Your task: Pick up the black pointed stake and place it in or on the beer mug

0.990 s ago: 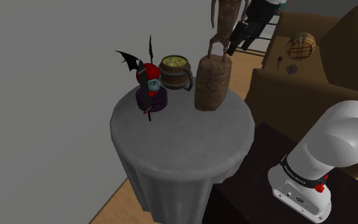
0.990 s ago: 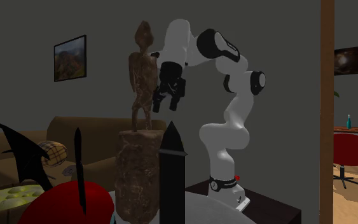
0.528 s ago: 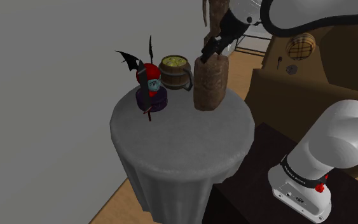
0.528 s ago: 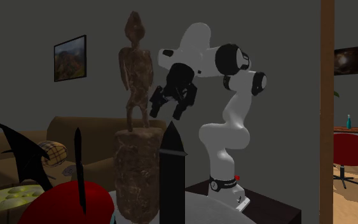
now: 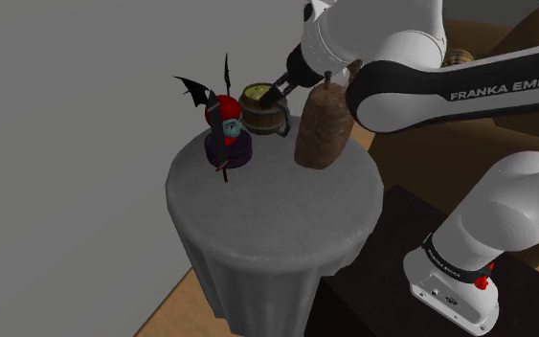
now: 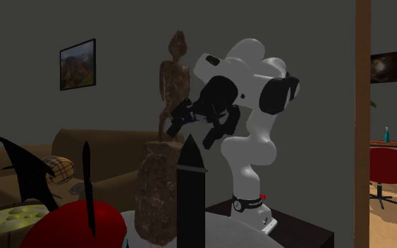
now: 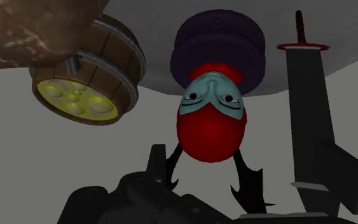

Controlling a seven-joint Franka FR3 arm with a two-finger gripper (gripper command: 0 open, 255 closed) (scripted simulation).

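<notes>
Lower left in the second exterior view sits the beer mug. Lower middle, the black pointed stake stands upright on the table, long axis vertical, point up. Above it hangs the gripper, fingers spread, empty.

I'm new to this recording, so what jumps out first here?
A red figure with a blue-green face and black bat wings sits on the round grey table, a black pointed stake close beside it. Beside it stand a wooden mug and a leaning brown statue, with the white arm stretched over them.
</notes>
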